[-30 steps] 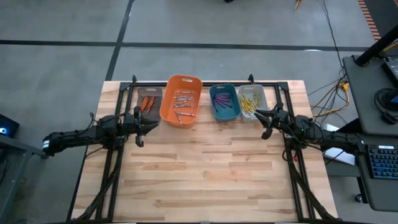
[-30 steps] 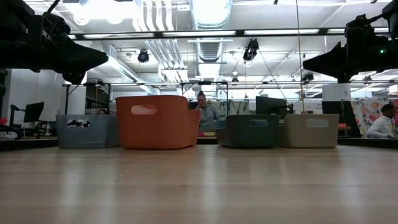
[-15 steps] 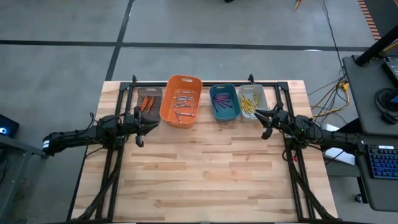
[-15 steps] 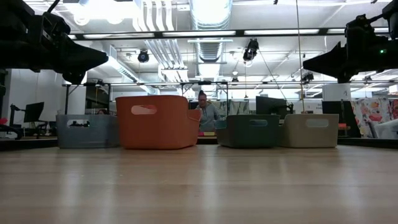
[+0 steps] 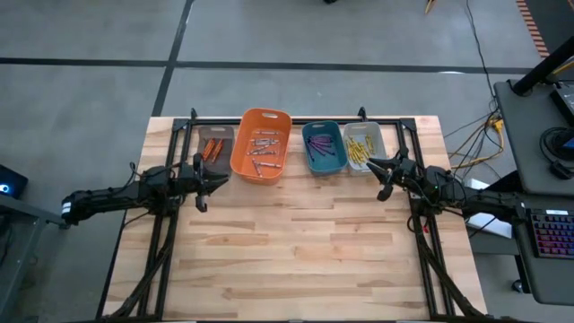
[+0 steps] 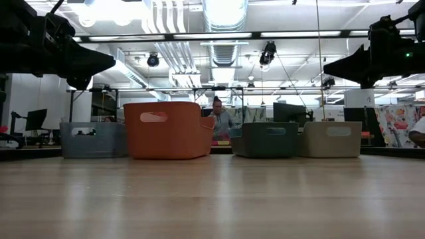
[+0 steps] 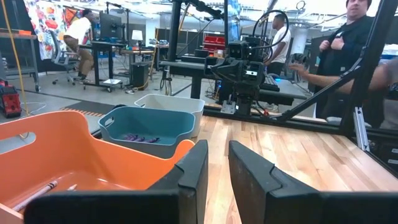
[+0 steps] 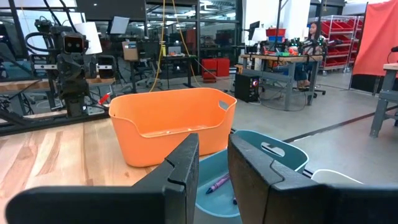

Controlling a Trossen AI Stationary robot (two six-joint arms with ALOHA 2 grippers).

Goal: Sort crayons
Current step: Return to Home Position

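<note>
Wooden table (image 5: 296, 242) bears four bins (image 5: 262, 144) with crayons (image 5: 324, 148).

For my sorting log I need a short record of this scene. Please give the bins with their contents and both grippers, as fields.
grey bin: orange crayons
orange bin: greyish crayons
teal bin: purple crayons
pale bin: yellow crayons
bin layout: one row at the far side of the table
left gripper: beside the grey bin, jaws slightly apart, empty
right gripper: beside the pale bin, jaws slightly apart, empty
</note>
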